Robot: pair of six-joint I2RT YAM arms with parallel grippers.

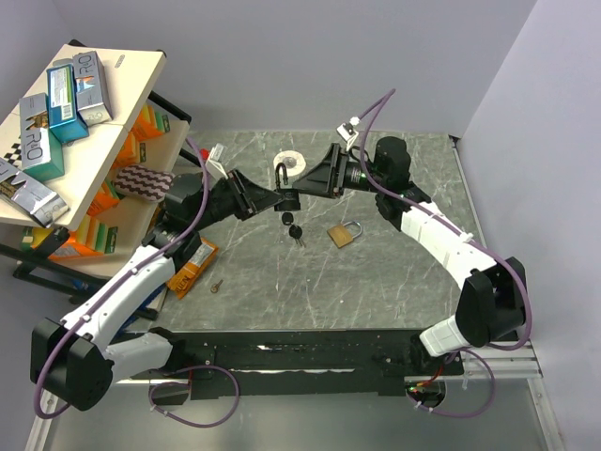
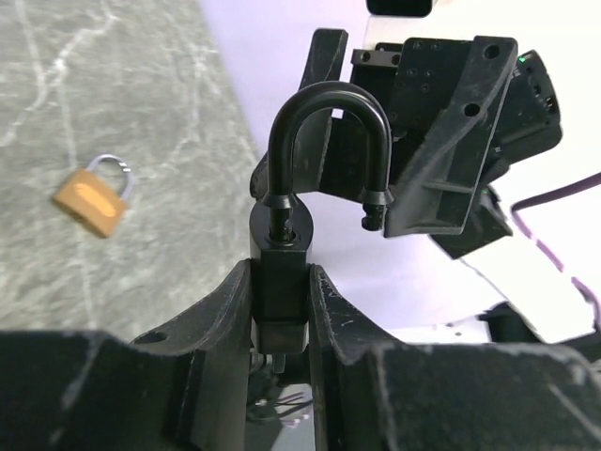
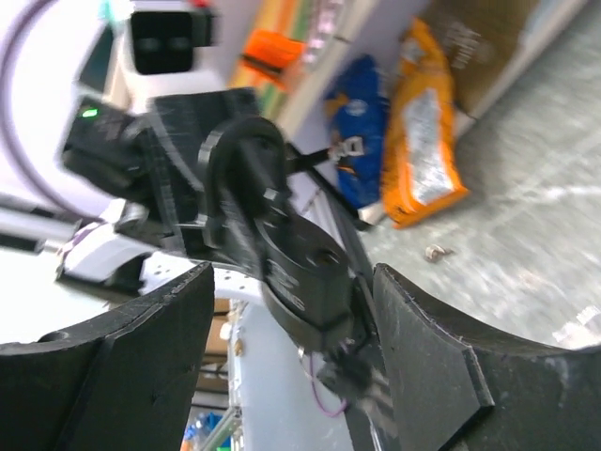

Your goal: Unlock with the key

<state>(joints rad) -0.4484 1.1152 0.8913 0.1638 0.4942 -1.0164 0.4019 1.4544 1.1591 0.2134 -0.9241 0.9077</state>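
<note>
Above mid-table (image 1: 394,291), the L claw (image 2: 280,282) is clamped on the body of a black lock (image 2: 282,246), fingers on its two sides, shackle (image 2: 329,103) pointing twd the back of the table. That's prob. so the body can't twist while the far end is worked. One shackle leg sits in the body; the other is out & swung clear, so the lock reads as already unlocked. R claw (image 3: 291,282) faces it w/ jaws spread wide, one each side of the lock, gripping nothing. No contact that I can see, tho that view is blurred. Keys (image 1: 293,225) show in the top view and, blurred, the R wrist view: black heads just below the lock, nearer the bases than both claws, close under the L fingertips, neither claw on them. They hang from the keyhole. Brass lock (image 1: 345,233) lies apart, to the right.
</note>
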